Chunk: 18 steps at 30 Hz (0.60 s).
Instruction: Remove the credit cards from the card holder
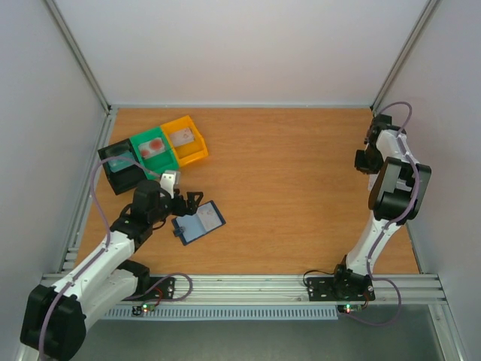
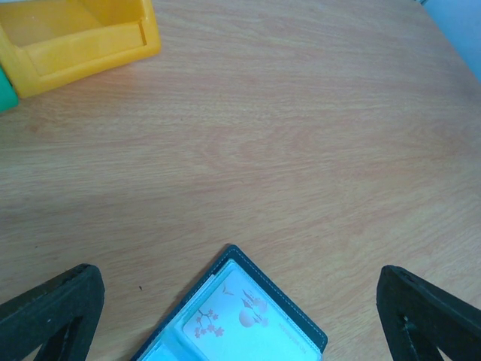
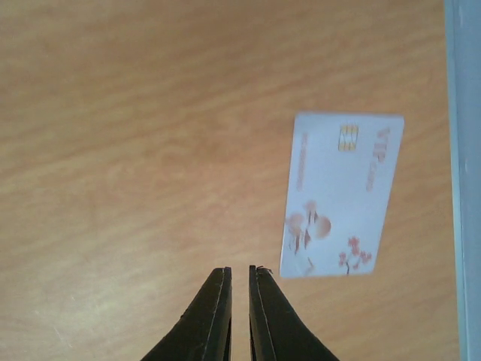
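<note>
Card holder point(image 1: 199, 222) lies open near-left beneath the wide-spread left gripper point(image 1: 189, 203); its pale card point(image 2: 244, 320) looks thin, stiff, slippery, so pinch an exposed edge; right gripper point(image 3: 239, 272) nearly closed, empty, beside a loose card point(image 3: 342, 195) far right.

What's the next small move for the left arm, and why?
Probably lower the left gripper onto the card holder and pinch the pale card with reddish marks: the jaws stand wide open just above it, and that card sits in a pocket, not yet pulled out.
</note>
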Each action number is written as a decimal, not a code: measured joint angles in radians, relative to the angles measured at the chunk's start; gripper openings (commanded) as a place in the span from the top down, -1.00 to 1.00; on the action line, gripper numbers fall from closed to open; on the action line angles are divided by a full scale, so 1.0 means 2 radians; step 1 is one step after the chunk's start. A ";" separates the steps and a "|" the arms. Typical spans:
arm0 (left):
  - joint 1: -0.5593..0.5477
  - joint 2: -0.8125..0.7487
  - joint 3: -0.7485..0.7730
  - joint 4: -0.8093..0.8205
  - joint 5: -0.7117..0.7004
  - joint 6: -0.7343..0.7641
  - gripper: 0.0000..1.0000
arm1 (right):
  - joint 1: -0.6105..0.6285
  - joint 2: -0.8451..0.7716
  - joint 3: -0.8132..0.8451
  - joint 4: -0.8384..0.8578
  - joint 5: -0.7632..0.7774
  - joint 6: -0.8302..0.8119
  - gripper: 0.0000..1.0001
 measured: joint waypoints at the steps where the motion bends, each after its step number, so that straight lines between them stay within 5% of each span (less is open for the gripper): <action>1: 0.000 0.001 0.000 0.000 0.001 0.000 -0.99 | 0.001 0.002 0.008 0.002 -0.007 -0.003 0.84; 18: 0.000 0.038 0.017 -0.002 0.024 0.004 -0.99 | -0.028 0.107 0.082 -0.021 -0.027 -0.012 0.89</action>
